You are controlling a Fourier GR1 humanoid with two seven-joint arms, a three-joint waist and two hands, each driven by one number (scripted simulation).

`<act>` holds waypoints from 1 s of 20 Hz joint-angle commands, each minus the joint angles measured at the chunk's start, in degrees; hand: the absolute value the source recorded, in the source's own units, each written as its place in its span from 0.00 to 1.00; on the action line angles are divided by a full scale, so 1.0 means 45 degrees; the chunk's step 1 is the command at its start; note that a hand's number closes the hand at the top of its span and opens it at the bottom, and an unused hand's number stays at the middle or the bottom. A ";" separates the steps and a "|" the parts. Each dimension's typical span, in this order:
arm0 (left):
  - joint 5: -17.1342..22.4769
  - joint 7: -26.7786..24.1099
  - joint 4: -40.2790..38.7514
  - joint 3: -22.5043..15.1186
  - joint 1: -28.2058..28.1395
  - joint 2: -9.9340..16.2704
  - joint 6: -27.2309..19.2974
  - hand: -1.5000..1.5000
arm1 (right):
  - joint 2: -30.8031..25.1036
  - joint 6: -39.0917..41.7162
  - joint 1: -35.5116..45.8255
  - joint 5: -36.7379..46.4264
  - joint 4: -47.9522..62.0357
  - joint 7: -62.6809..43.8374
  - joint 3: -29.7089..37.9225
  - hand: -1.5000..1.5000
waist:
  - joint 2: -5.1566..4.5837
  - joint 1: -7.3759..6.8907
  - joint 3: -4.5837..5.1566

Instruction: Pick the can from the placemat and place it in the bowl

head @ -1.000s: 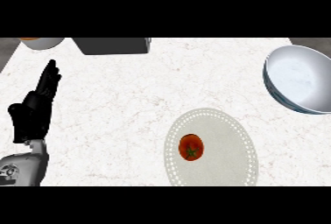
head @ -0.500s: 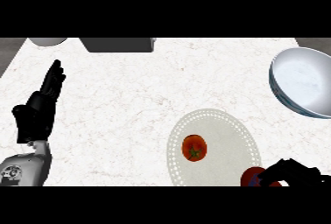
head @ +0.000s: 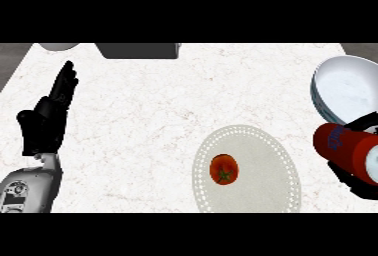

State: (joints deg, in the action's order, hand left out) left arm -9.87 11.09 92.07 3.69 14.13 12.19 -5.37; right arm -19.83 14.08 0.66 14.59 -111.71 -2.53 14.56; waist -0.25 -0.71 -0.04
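Right hand (head: 353,176) at the worktop's right edge, fingers curled round the red can (head: 345,149), held lying sideways just below the white bowl (head: 345,92). Left hand (head: 49,116) rests at the left edge, fingers straight, touching nothing. Tomato (head: 224,169) sits on the placemat (head: 267,170) near the front edge.

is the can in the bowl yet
Not yet. The can is held in the right robot hand, lying tilted just below the bowl, whose inside shows white and empty.
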 commanded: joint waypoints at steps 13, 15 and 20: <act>-0.0263 -0.0568 -0.0550 -0.0341 0.0081 -0.0450 -0.0020 0.50 | -0.2817 -0.4549 0.6160 0.4101 1.2725 0.6155 0.1406 1.00 | -0.0140 -0.0418 -0.0023; -0.0251 -0.0051 0.0041 -0.0240 0.0160 -0.0165 0.0115 0.50 | -0.3009 -0.5203 0.6919 0.4415 1.4384 0.6592 0.1534 1.00 | -0.0155 -0.0579 -0.0036; -0.0319 -0.0111 -0.0424 -0.0375 0.0590 -0.0444 0.0005 0.50 | -0.3021 -0.5270 0.8872 0.4235 1.7766 0.6663 0.1934 1.00 | -0.0257 -0.0735 -0.0050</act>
State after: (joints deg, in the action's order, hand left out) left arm -11.14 9.05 90.24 2.15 14.97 10.31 -5.37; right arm -33.24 -8.75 33.91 33.17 -42.77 27.23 22.46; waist -1.12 -3.22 -0.21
